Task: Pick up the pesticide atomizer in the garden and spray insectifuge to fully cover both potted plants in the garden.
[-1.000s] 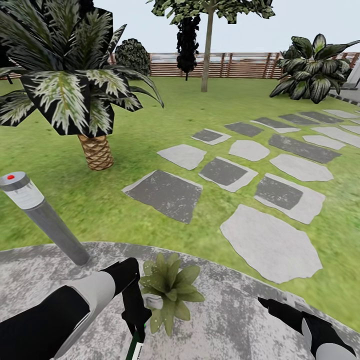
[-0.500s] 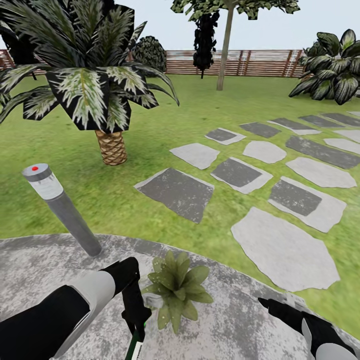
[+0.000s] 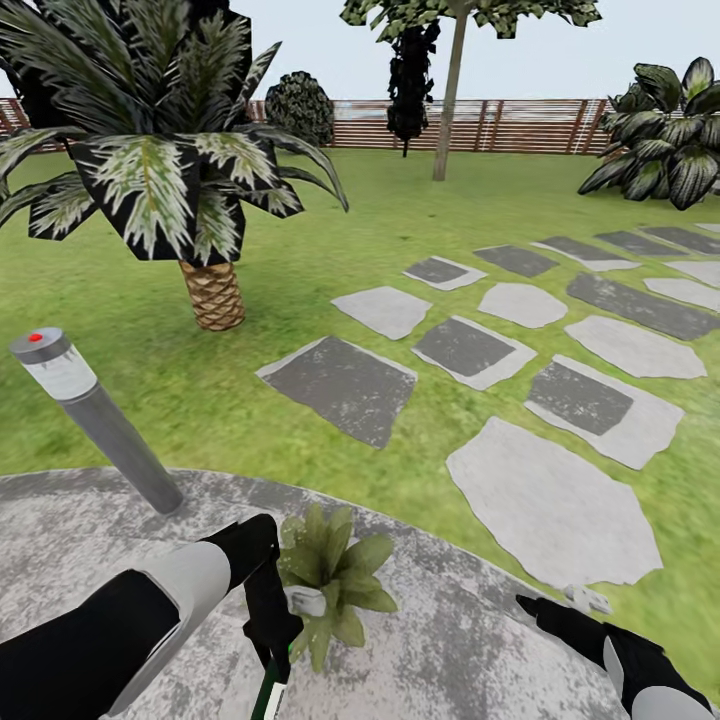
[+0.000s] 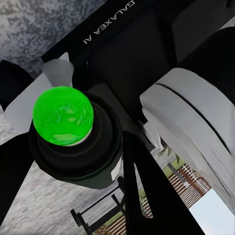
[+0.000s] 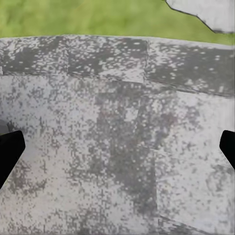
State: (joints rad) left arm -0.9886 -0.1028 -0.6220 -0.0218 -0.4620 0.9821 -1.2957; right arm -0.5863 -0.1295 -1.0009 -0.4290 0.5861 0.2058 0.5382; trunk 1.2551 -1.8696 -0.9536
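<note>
My left gripper (image 3: 271,640) hangs low over the round grey patio (image 3: 470,650), shut on the pesticide atomizer (image 3: 305,601). A white part of the gripper sits right against the leaves of a potted plant (image 3: 335,565), a low green rosette near the patio's edge. The left wrist view shows the atomizer (image 4: 63,116) close up, a bright green round end in a dark body between black fingers (image 4: 139,186). To the right, my right gripper (image 3: 530,605) is open over bare paving, its fingertips (image 5: 9,149) wide apart. Just one potted plant is in view.
A grey lamp post (image 3: 95,425) with a red dot leans at the patio's left edge. A palm (image 3: 210,290) stands on the lawn behind it. Stepping stones (image 3: 545,500) run off to the right, towards the brown fence (image 3: 520,125). A small white piece by the right gripper is part of it.
The whole view swung left, then moved right a little, so the camera moved. Both arms hold the same pose, and the atomizer stays in the left gripper.
</note>
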